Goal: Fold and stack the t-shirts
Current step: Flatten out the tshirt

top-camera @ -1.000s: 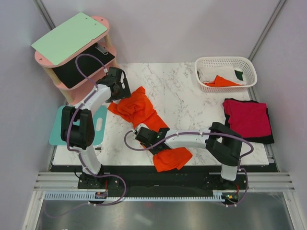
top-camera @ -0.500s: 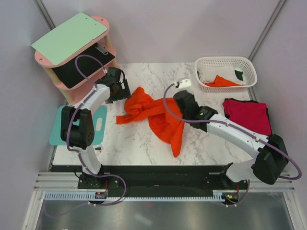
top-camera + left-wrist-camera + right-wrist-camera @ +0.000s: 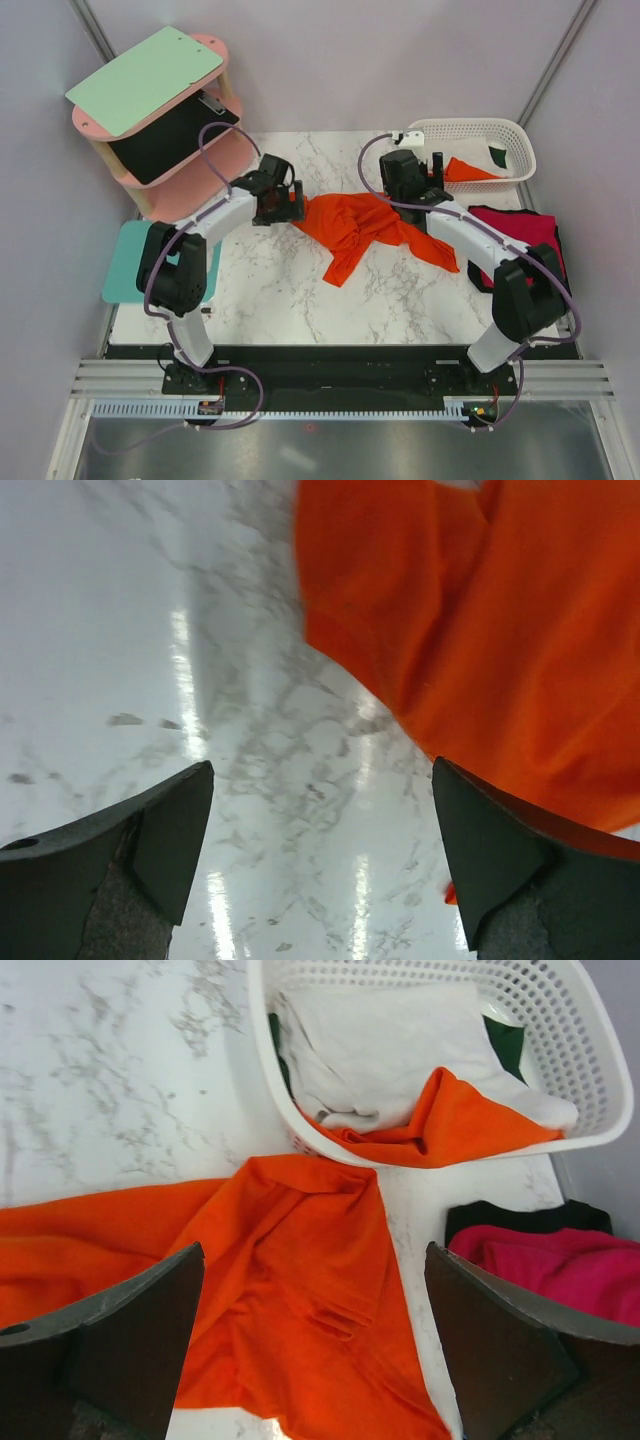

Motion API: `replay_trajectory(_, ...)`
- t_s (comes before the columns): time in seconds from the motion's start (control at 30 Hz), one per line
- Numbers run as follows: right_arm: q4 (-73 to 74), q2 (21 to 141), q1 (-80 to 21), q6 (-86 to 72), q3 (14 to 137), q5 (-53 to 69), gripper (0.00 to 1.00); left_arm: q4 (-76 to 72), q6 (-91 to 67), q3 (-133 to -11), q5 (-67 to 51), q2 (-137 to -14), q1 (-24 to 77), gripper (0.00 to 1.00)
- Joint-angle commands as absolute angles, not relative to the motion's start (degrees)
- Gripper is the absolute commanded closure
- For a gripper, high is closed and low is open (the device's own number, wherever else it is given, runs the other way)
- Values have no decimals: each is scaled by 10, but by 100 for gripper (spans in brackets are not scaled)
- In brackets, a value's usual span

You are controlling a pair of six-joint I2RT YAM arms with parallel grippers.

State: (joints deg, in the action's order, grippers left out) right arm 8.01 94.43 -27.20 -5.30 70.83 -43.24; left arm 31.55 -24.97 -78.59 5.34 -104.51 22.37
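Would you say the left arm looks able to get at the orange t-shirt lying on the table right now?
Probably yes: the left gripper is open just beside the orange t-shirt, with only bare marble table between them.

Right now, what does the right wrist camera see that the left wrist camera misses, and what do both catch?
Only the right wrist view shows the white basket holding a white t-shirt, a crumpled orange t-shirt and dark green cloth, plus the red t-shirt lying on the black t-shirt. The left wrist view adds nothing of its own, only a closer look at one shirt edge. Both show the spread orange t-shirt on the marble table, with that arm's own jaws open and empty.
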Motion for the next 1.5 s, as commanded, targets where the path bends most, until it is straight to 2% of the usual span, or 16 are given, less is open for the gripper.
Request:
replay_trajectory(0.0, 104, 864, -275, -89, 693, -348, 2, 249, -239, -728, 3, -1013, 289, 6)
replay_trajectory(0.2, 130, 823, -275, -103, 652, -345, 2, 180, -276, -660, -40, -981, 369, 9)
replay_trajectory(0.47, 148, 831, -274, -107, 652, -353, 2, 174, -286, -707, -60, -1053, 446, 13)
replay_trajectory(0.63, 157, 830, -274, -108, 650, -360, 2, 183, -298, -729, -61, -1087, 466, 26)
replay_trajectory(0.73, 163, 822, -272, -110, 648, -366, 2, 199, -297, -738, -58, -1101, 468, 27)
replay_trajectory(0.8, 163, 815, -272, -108, 644, -366, 2, 214, -294, -744, -52, -1108, 468, 32)
replay_trajectory(0.9, 167, 809, -270, -113, 640, -356, 2, 228, -287, -754, -49, -1109, 468, 58)
replay_trajectory(0.93, 167, 809, -271, -116, 638, -345, 2, 229, -287, -757, -48, -1107, 469, 83)
replay_trajectory(0.97, 169, 810, -270, -119, 630, -337, 2, 233, -286, -762, -47, -1105, 469, 98)
replay_trajectory(1.2, 175, 823, -270, -140, 574, -287, 2, 276, -271, -766, 31, -999, 465, 98)
replay_trajectory(1.37, 159, 859, -265, -147, 572, -297, 2, 294, -255, -796, 63, -911, 408, 98)
replay_trajectory(1.47, 149, 893, -265, -147, 593, -299, 2, 315, -238, -832, 67, -904, 364, 98)
